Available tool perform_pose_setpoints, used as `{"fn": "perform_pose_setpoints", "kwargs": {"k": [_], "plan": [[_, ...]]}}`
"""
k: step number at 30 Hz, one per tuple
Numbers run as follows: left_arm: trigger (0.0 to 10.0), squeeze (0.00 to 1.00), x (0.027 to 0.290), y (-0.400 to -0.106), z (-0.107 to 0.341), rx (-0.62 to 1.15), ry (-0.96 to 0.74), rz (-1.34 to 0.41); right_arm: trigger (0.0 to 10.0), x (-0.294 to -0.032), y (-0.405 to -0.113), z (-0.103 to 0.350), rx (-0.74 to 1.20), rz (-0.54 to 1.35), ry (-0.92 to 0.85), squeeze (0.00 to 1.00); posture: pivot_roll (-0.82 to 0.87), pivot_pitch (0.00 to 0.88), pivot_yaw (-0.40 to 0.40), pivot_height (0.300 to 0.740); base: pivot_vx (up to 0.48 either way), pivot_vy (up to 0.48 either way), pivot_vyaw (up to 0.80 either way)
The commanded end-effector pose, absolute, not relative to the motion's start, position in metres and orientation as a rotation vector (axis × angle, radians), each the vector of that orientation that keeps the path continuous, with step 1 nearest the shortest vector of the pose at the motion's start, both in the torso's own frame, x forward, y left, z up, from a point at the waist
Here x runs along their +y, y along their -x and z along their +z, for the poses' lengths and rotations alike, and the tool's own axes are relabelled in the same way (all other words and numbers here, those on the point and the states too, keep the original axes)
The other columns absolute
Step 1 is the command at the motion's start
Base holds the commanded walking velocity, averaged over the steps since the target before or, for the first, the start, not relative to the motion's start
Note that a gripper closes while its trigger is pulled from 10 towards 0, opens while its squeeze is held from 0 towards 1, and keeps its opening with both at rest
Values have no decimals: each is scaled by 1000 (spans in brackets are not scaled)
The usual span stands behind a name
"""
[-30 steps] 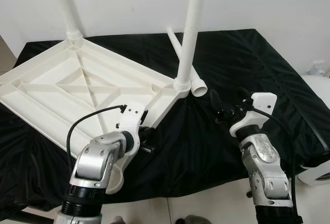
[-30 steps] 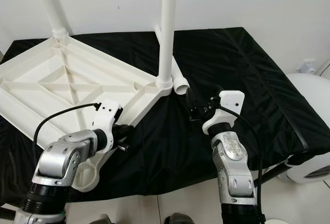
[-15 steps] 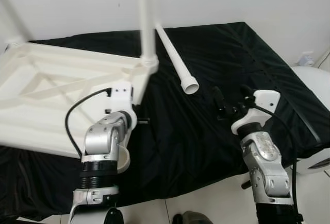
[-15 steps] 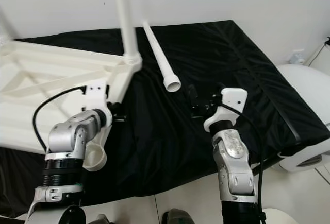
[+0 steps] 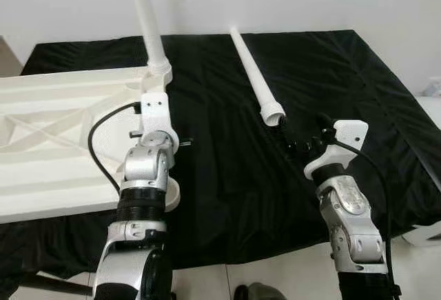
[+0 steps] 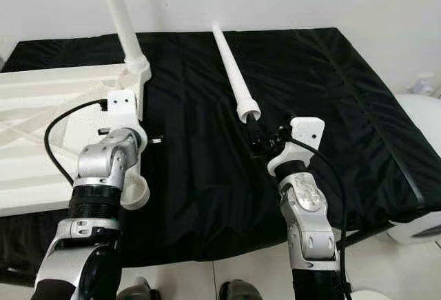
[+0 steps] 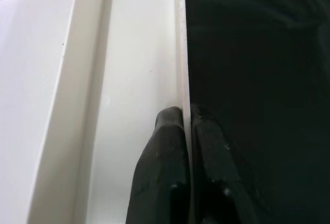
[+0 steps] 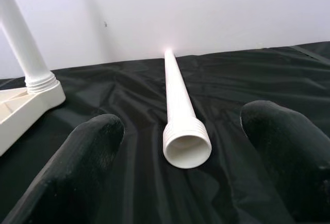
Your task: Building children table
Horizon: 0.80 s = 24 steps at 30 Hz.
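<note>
Black-draped bench (image 5: 358,93) against a white wall; upturned white tabletop (image 5: 55,141) at 9 o'clock, my left gripper (image 7: 186,126) clamped on its rim. My right gripper (image 8: 188,131) is spread wide, loose leg (image 5: 255,72) at 12 o'clock, threaded end between my fingers. Risk: the round leg rolls on slack cloth if one finger touches first.

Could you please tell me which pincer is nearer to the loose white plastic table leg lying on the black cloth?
Right. The right pincer sits open just before the loose white plastic table leg's threaded end; the left pincer is shut on the white plastic tabletop's edge, farther away.
</note>
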<state>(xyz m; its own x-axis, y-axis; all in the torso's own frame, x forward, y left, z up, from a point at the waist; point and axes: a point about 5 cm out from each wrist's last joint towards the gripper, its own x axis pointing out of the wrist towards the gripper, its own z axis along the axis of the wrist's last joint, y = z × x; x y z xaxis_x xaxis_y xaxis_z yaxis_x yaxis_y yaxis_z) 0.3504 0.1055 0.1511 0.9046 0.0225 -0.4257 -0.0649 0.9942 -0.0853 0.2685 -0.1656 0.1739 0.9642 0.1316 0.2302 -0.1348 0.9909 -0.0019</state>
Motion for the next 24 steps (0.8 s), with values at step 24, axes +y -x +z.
{"fn": "perform_pose_setpoints", "kwargs": {"k": [24], "plan": [[10000,0,-10,-354,187,257,-54,-401,10000,-160,-262,170,-230,106,-27,0,-47,49,49,740,0,0,0]]}}
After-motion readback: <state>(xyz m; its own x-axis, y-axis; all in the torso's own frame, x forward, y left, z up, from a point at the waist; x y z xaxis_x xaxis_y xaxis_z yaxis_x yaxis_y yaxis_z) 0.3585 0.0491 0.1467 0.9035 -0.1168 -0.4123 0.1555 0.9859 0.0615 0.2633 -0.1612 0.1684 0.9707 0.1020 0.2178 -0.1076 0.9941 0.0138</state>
